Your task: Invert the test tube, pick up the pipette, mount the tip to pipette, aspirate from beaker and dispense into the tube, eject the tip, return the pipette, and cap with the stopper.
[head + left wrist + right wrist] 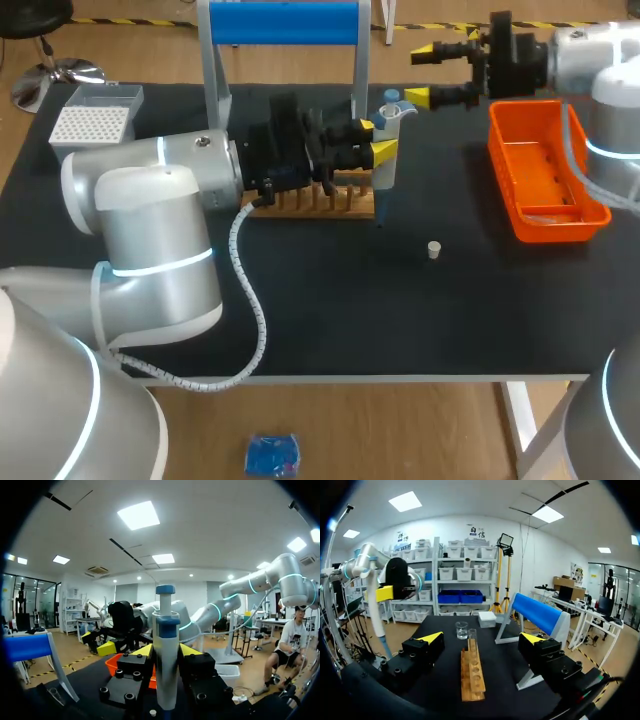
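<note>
Pipette (166,650) stands upright, clamped in the left gripper (377,139) near the wooden rack (320,205); right gripper (420,75) fingers apart

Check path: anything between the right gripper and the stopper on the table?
Nothing visible. The right gripper, open, is up at the far side; the stopper lies alone on the bare table. The orange bin sits off to the side.

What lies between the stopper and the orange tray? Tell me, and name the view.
Nothing. The head view shows only bare black tabletop between the stopper and the orange tray.
</note>
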`<state>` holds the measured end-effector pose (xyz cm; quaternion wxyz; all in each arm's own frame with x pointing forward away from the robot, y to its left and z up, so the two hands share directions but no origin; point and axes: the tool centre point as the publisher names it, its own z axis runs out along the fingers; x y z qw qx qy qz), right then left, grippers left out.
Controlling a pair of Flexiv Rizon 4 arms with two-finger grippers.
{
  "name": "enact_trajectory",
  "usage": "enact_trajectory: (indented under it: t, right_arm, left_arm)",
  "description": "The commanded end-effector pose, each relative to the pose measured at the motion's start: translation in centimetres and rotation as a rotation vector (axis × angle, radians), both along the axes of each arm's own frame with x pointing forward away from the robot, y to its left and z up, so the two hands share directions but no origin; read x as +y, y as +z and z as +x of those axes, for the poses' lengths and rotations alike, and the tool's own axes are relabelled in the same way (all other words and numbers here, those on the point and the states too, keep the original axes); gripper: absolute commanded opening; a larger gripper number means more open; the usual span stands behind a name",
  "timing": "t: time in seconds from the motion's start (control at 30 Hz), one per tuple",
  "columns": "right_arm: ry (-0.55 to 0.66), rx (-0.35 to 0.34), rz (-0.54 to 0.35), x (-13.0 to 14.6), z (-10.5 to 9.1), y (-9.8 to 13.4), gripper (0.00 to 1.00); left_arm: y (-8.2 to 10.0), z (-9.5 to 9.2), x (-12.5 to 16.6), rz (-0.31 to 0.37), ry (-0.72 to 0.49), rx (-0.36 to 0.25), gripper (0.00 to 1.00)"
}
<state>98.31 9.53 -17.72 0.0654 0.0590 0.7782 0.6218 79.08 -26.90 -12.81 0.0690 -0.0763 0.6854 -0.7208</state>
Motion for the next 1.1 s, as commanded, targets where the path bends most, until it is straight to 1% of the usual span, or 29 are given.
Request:
enact_trajectory:
  t: [0.03,0.1,0.17,0.37,0.5,1.1]
  right_arm:
    - [0.0,0.005,-0.034,2.9,3.4,-0.5,1.0]
    - [-0.014,0.0,-0.049,3.5,4.4,-0.7,1.0]
    - [-0.03,0.011,-0.051,4.0,5.3,-0.8,1.0]
    - [-0.055,0.008,-0.061,4.7,6.7,-0.8,1.0]
    - [-0.069,0.013,-0.056,4.7,6.8,-0.4,1.0]
    - [-0.069,0.013,-0.056,4.7,6.8,-0.4,1.0]
  left_arm:
    - [-0.1,-0.1,-0.3,-0.004,0.007,-0.002,0.0]
    - [-0.1,-0.1,-0.3,-0.004,0.007,-0.002,0.0]
    - [-0.1,-0.1,-0.3,-0.004,0.007,-0.002,0.0]
    - [-0.1,-0.1,-0.3,-0.004,0.007,-0.002,0.0]
    - [-0.1,-0.1,-0.3,-0.004,0.007,-0.002,0.0]
    - [-0.1,-0.1,-0.3,-0.004,0.007,-0.002,0.0]
